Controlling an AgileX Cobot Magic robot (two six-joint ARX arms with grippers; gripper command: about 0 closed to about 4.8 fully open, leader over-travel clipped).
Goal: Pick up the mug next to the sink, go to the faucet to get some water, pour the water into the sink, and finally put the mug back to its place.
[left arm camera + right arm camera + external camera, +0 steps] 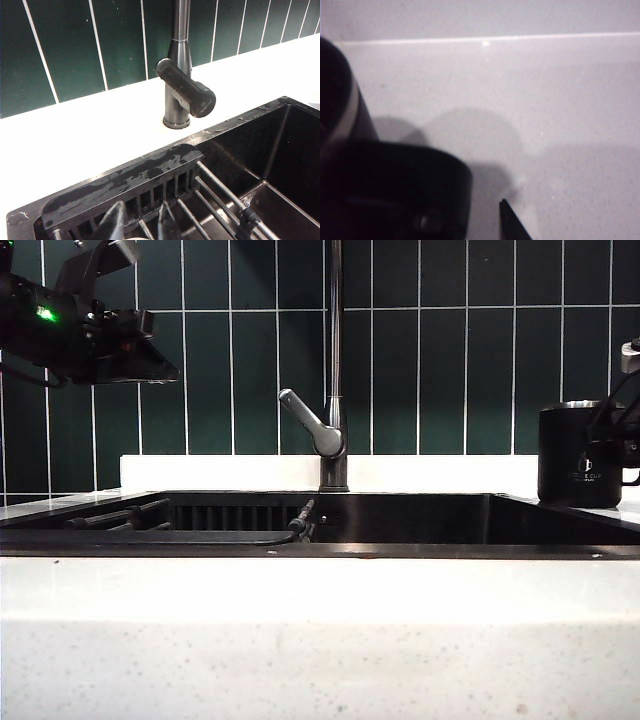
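Beside the mug (580, 454) on the tabletop (320, 640), the right hand (628, 425) is part-open, approaching its handle; closing comes next. Left hand (142, 225), part-open and empty, hovers over the sink (280, 150).

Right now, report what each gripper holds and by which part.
Nothing is held. The left gripper hangs over the sink, empty. The right gripper is open beside the mug, not gripping it.

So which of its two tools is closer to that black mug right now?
The right tool: it is right beside the mug on the counter. The left tool hangs over the sink's far side, near the faucet.
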